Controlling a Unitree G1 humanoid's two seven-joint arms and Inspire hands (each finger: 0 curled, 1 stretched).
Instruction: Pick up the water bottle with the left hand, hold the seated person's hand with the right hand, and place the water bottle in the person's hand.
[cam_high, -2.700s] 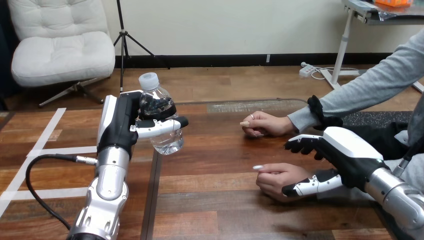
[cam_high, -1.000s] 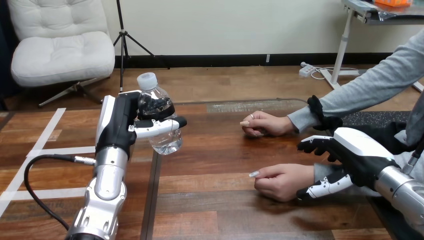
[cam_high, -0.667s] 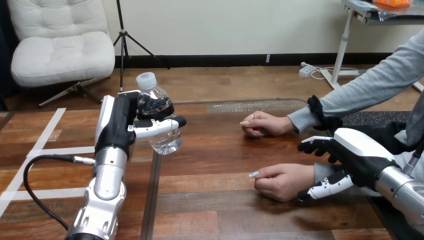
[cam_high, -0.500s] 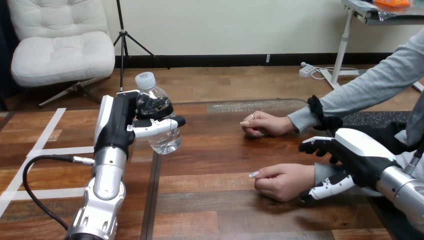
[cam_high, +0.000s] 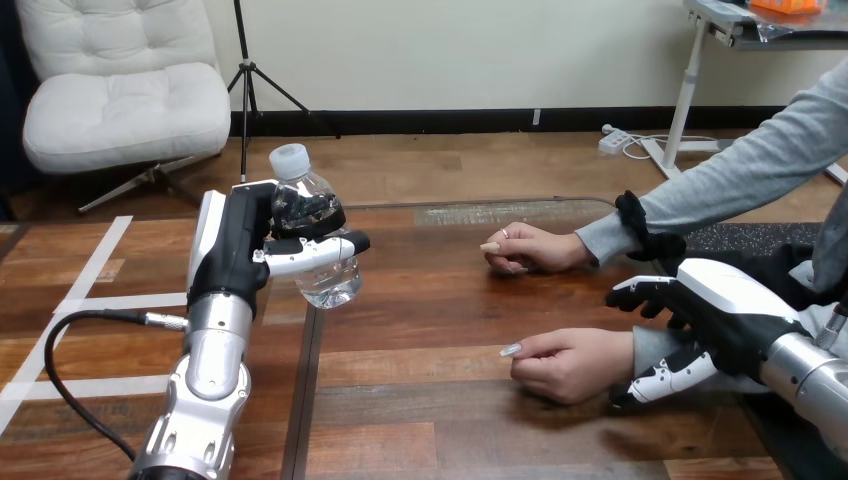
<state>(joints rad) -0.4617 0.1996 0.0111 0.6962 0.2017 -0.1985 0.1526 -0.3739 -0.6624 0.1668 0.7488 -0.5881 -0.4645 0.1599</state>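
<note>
Toward the left of the worktop (cam_high: 430, 330), the left robot hand (cam_high: 242, 262) is closed round the water bottle (cam_high: 326, 284), with its thumb (cam_high: 312, 254) lying across the front of the bottle and its fingers wrapped over the upper body. The bottle is held clear of the wood. It stands nearly upright, with its long axis leaning slightly so that the white cap (cam_high: 289, 160) tips to the left.

The person's near hand (cam_high: 568, 362) lies well apart from the bottle, to its right and closer to the robot. It rests on the worktop loosely curled, with one finger pointing left. The handover depends on crossing that gap, so the bottle would probably have to travel right and down. The near hand also looks as if it needs to open before it can receive anything.

The right robot hand (cam_high: 725, 312) is much the nearer of the two. It sits at the person's wrist, spread loosely, with its fingers (cam_high: 640, 293) above the sleeve and its thumb (cam_high: 668, 378) below. No clasp round the wrist can be seen, so the holding step appears not yet done. The person's far hand (cam_high: 530, 248) rests further back on the worktop.

The bottle is clear, ribbed plastic and holds water. It is likely light, and smooth enough to slip if the grip loosens.
</note>
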